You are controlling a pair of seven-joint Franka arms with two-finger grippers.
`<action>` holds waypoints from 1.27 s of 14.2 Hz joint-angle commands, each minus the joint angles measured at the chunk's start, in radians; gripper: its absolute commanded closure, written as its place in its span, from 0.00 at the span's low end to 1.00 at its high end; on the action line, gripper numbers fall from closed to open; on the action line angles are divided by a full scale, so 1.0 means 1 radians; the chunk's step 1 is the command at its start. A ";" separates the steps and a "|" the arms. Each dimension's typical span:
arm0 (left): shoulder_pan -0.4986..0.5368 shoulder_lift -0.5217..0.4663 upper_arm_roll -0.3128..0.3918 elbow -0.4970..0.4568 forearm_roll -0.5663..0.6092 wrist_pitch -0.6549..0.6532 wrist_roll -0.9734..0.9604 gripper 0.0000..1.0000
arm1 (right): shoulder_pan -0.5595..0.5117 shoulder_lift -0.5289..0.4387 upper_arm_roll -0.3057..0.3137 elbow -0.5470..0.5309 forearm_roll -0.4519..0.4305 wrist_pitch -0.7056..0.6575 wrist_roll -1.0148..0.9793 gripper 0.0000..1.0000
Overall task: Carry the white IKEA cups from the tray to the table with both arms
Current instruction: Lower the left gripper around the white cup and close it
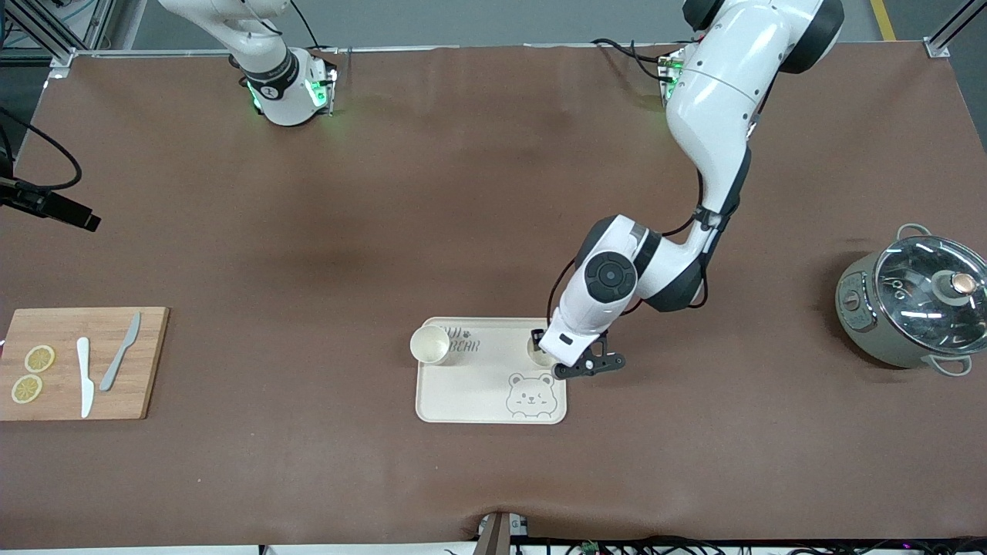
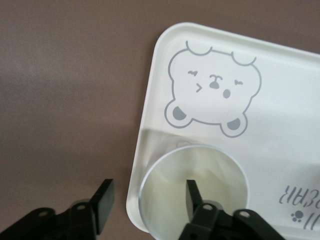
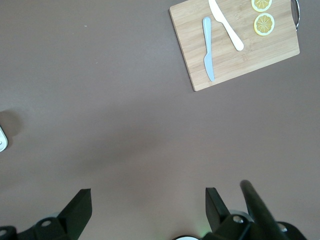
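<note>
Left pincer part-open, one finger inside the white cup, one outside its wall; nothing gripped yet. Cup sits on tray corner; second cup alongside. Right pincer open, waiting. Step: grasp. Next: close, lift to bench.

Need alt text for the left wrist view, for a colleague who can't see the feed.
The left gripper straddles the wall of a white cup on the cream tray, one finger inside the cup and one outside, jaws not yet shut. A grey bear face is printed nearby; brown table surrounds the tray.
</note>
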 commanded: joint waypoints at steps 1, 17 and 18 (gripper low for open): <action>-0.015 0.024 0.010 0.019 0.004 0.019 -0.013 0.67 | 0.015 0.056 0.005 0.021 -0.022 -0.006 0.004 0.00; 0.129 -0.180 0.012 0.016 0.116 -0.084 -0.002 1.00 | 0.022 0.267 0.005 -0.008 0.266 0.115 0.110 0.00; 0.147 -0.196 0.010 0.015 0.113 -0.102 -0.001 1.00 | 0.047 0.265 0.005 -0.004 0.312 0.116 0.208 0.00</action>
